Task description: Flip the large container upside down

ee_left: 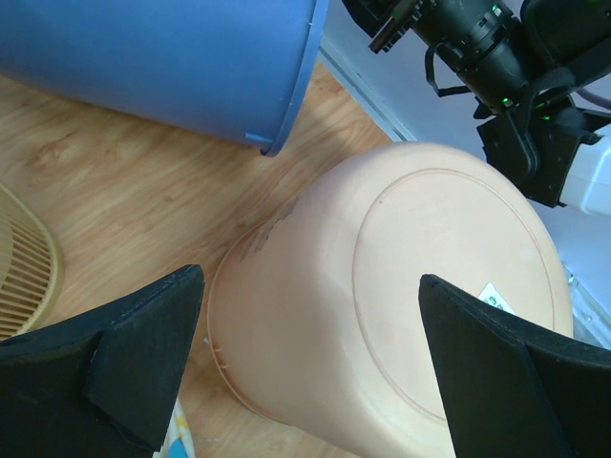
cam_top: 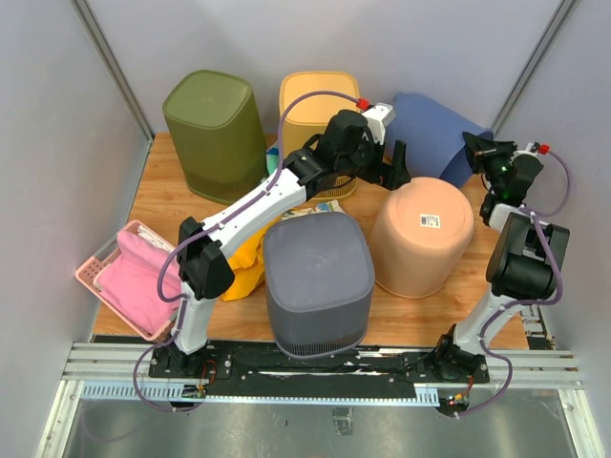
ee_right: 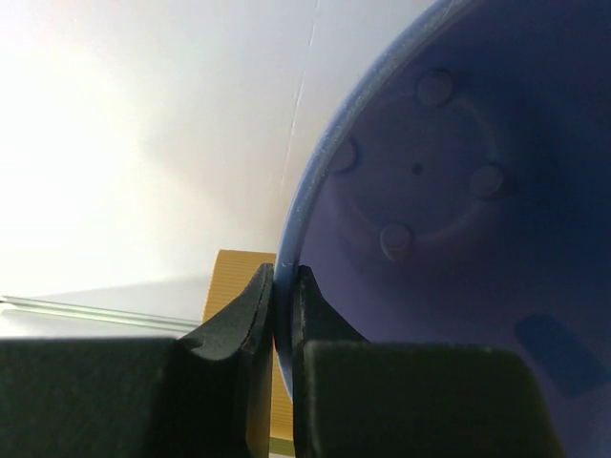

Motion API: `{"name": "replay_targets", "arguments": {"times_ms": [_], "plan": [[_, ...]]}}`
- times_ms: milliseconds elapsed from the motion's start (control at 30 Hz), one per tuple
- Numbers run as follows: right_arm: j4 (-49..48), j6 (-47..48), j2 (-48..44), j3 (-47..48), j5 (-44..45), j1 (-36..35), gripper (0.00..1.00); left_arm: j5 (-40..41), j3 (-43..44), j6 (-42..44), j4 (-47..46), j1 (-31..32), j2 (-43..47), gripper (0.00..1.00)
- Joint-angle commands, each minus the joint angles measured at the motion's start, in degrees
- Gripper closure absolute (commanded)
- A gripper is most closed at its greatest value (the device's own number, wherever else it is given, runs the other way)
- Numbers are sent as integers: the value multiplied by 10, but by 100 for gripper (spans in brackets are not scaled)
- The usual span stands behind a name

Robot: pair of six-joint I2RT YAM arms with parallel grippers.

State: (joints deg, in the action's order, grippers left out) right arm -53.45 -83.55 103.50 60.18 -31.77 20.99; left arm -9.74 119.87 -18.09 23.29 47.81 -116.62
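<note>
The large blue container (cam_top: 430, 134) lies tipped on its side at the back right, its open mouth towards my right gripper (cam_top: 474, 145). In the right wrist view that gripper (ee_right: 284, 286) is shut on the blue rim, one finger inside and one outside, and the container's inside bottom (ee_right: 449, 191) fills the right part of the view. My left gripper (cam_top: 393, 170) is open and empty, hovering between the blue container and a peach container (cam_top: 423, 234) that stands upside down. The left wrist view shows the open gripper (ee_left: 310, 363) over the peach container (ee_left: 401, 286), with the blue container (ee_left: 162, 57) beyond.
An olive container (cam_top: 212, 134) and a yellow ribbed basket (cam_top: 318, 114) stand at the back. A grey container (cam_top: 317, 281) stands upside down at the front centre. A pink basket (cam_top: 91, 277) with pink cloth sits at the left edge, and a yellow cloth (cam_top: 246, 262) lies beside it.
</note>
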Motion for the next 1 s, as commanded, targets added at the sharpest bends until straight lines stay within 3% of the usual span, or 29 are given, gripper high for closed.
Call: {"name": "replay_targets", "arguments": {"times_ms": [0,433,967], "plan": [[-126,-87,5,-10,16,-15,100,-5,-1,0,-11,7,21,1],[-347,-197,58,-223,40,6,100,-14,12,1,-11,9,3,1],[-351,-128,53,-351,13,42,100,-29,29,-1,-4,14,-14,1]]}}
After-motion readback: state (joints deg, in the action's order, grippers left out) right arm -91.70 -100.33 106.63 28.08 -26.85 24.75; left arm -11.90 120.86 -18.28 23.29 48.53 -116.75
